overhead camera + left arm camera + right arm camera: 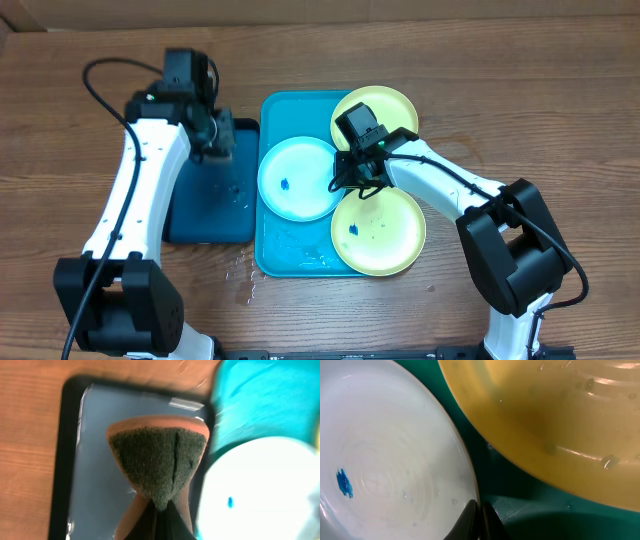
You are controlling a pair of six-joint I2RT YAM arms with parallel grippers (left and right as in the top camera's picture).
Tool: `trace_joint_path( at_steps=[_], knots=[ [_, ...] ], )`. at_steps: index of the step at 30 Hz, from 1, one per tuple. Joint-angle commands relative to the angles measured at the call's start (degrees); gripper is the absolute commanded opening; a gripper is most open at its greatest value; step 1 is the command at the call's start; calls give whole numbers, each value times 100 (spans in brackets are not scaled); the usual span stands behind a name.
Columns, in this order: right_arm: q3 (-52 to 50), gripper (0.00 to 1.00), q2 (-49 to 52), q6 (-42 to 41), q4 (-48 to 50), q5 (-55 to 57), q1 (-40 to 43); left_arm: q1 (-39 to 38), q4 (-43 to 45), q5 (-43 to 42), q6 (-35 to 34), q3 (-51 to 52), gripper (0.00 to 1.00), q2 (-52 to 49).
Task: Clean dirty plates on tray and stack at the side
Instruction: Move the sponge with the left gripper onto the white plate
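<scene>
The turquoise tray [275, 250] holds three plates. The light blue plate [298, 178] lies at its left with a small blue smear. One pale yellow-green plate [390, 108] sits at the back right. Another [385, 238], with blue smears, sits at the front right. My right gripper [352, 185] is shut on the light blue plate's right rim; the right wrist view shows the fingers [480, 510] pinching that rim [385, 460] beside a yellow plate [545, 420]. My left gripper [213, 150] is shut on an orange sponge with a green scouring pad [157, 460].
The sponge hangs over a smaller dark-blue black-rimmed tray [205, 215] holding a film of water, left of the turquoise tray and touching it. Water drops lie on the wooden table [245, 275] in front of the trays. The light blue plate also shows in the left wrist view [260, 490].
</scene>
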State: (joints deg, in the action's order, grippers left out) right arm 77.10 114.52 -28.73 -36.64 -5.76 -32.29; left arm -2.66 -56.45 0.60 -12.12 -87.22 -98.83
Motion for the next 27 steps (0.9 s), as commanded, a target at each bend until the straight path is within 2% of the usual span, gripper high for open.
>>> trace_joint_path(
  at_steps=[1, 6, 15, 23, 27],
  knots=[
    [68, 4, 26, 2, 37, -33, 17, -98, -74, -968, -120, -264, 4, -4],
    [68, 4, 26, 0, 35, -35, 17, -411, 35, -1119, -232, 96, 4, -22],
    [68, 4, 26, 0, 35, -37, 17, -1060, 1156, -1069, -337, 1327, 4, -28],
    [68, 4, 26, 0, 35, -35, 17, -1228, 1668, -1023, -267, 1604, 4, -28],
    [68, 4, 26, 2, 31, -35, 17, -1281, 1965, -741, -267, 1812, 4, -31]
  ],
)
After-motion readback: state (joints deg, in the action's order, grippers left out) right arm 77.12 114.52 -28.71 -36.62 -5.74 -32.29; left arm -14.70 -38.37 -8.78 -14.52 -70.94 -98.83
